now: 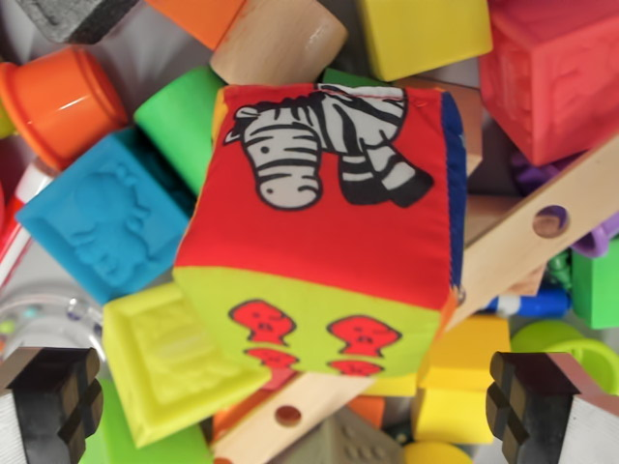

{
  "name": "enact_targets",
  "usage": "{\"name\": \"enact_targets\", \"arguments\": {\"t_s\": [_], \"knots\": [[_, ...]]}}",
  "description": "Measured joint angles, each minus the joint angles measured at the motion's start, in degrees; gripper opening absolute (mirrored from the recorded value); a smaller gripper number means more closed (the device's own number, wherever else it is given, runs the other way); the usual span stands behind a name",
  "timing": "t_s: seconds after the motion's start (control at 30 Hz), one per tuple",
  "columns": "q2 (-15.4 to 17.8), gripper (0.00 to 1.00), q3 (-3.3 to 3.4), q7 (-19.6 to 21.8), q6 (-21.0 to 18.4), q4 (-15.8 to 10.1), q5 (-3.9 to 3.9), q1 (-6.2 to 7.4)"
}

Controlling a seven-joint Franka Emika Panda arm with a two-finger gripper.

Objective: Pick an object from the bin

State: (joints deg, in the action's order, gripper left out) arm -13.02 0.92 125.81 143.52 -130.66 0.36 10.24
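A soft fabric cube (329,232) with a zebra on its red face and red shapes on its lime face lies on top of a pile of toys, filling the middle of the wrist view. My gripper (300,401) is open, its two dark fingertips (63,396) showing at the bottom corners, one on each side of the cube's near lime edge. Nothing is held between them. The cube sits higher than the toys around it.
Around the cube lie a blue embossed block (102,217), a lime-yellow block (164,358), an orange cup (58,97), a green cylinder (179,116), a red block (556,77), a yellow block (421,34) and a wooden strip with holes (527,237).
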Motion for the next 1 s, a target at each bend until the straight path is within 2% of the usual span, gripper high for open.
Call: {"name": "enact_targets", "arguments": {"t_s": [0.23,0.53,0.57,1.0], "knots": [[-3.9,1.0,0.0,0.0,3.7,-0.1,0.09,0.0],[-6.1,1.0,0.0,0.0,6.1,-0.2,0.14,0.0],[-6.2,0.0,0.0,0.0,6.2,-0.2,0.15,0.0],[-6.3,0.0,0.0,0.0,6.2,-0.2,0.16,0.0]]}}
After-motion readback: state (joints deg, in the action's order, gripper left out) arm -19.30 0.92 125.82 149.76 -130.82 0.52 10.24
